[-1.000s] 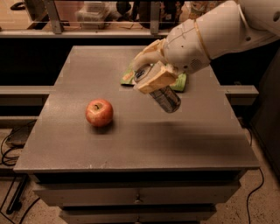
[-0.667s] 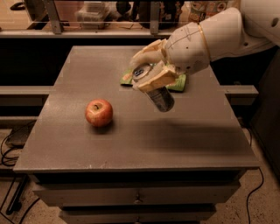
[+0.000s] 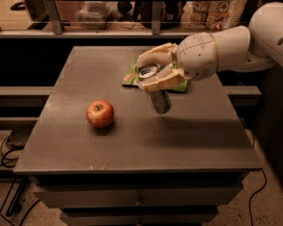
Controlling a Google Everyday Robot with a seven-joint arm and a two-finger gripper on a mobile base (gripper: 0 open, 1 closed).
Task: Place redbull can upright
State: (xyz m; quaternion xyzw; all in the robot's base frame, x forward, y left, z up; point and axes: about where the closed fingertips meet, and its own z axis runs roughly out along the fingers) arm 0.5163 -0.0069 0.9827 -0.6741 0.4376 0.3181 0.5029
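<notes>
The redbull can is a slim silver-and-blue can held above the middle of the grey table. It stands almost upright, its shiny top up and tipped slightly toward the left. My gripper is shut on the can's upper end, reaching in from the right. The can's lower end hangs free above the tabletop. A red apple rests on the table to the left of the can.
A green packet lies flat on the table behind the gripper, partly hidden by it. A shelf with bags and containers runs behind the table. Cables lie on the floor at the left.
The gripper has turned the can from a clear tilt to nearly upright and has shifted a little to the right. The apple has not moved.
</notes>
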